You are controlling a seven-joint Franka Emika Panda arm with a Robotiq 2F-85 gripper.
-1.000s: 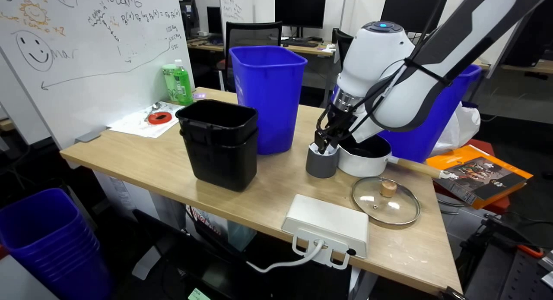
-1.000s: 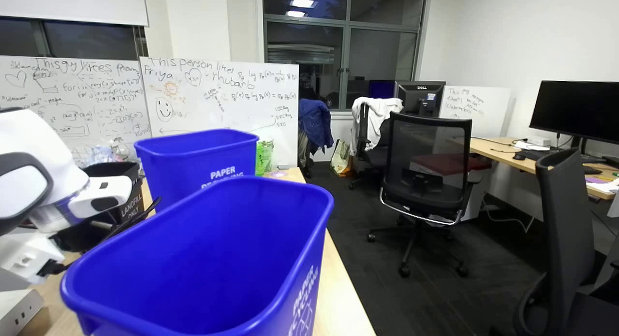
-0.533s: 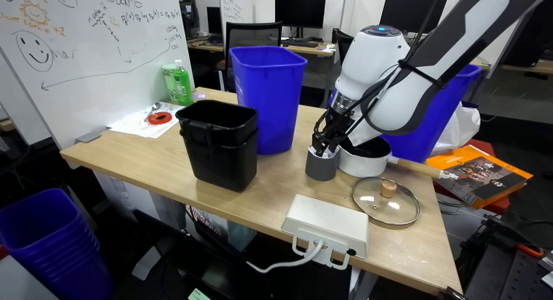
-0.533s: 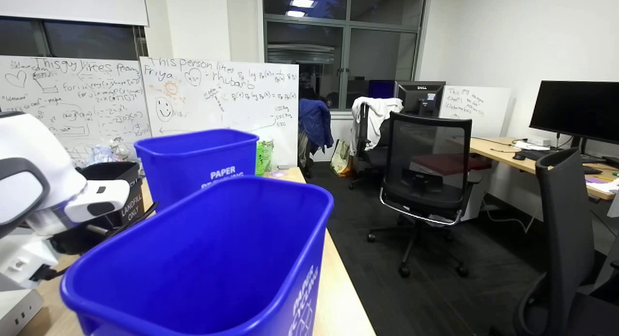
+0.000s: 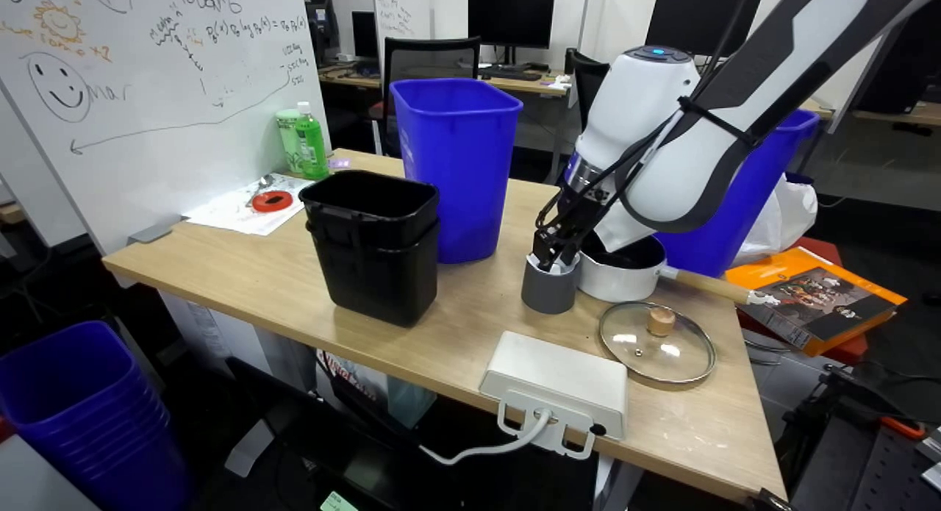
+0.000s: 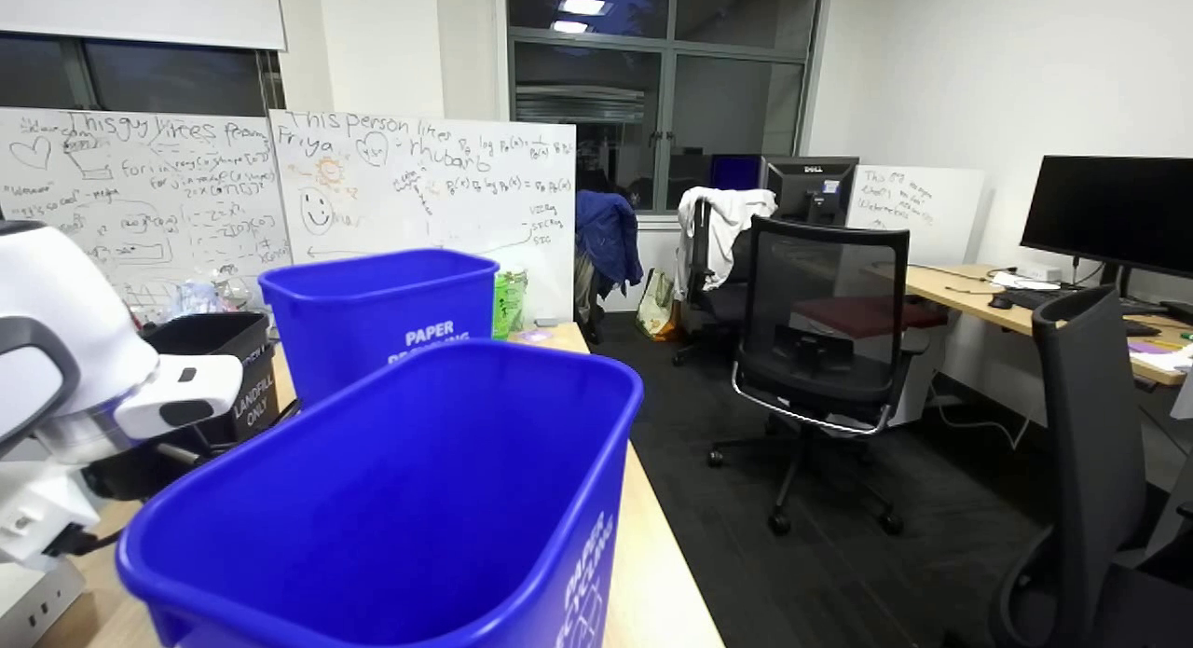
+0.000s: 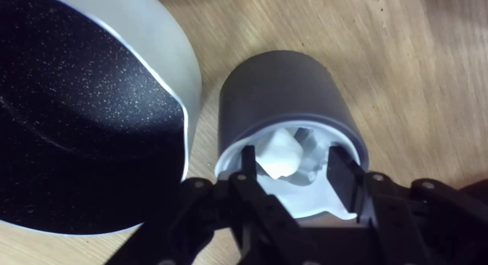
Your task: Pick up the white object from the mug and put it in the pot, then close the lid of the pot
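Observation:
The dark grey mug (image 5: 549, 292) stands upright on the table beside the pot (image 5: 621, 281). My gripper (image 7: 292, 152) points down into the mug's mouth, its two fingers apart. In the wrist view, a bright white lump (image 7: 280, 154) lies inside the mug (image 7: 282, 87) between the fingers, closer to the left one; I cannot tell whether they touch. White material with an uneven edge lines the mug's mouth. The pot (image 7: 173, 47) is uncovered, dark inside, right of the mug. The glass lid (image 5: 639, 356) with its wooden knob lies flat on the table in front of the pot.
A white box (image 5: 555, 379) with a cable sits at the table's front edge. A black bin (image 5: 375, 268) and a blue bin (image 5: 463, 173) stand left of the mug. Another blue bin (image 6: 391, 499) stands behind the pot. The pot's wooden handle (image 5: 706, 284) points right.
The arm has moved slightly down and toward the table's front edge. The mug has shifted a little the same way with it. The pot and lid have not moved visibly.

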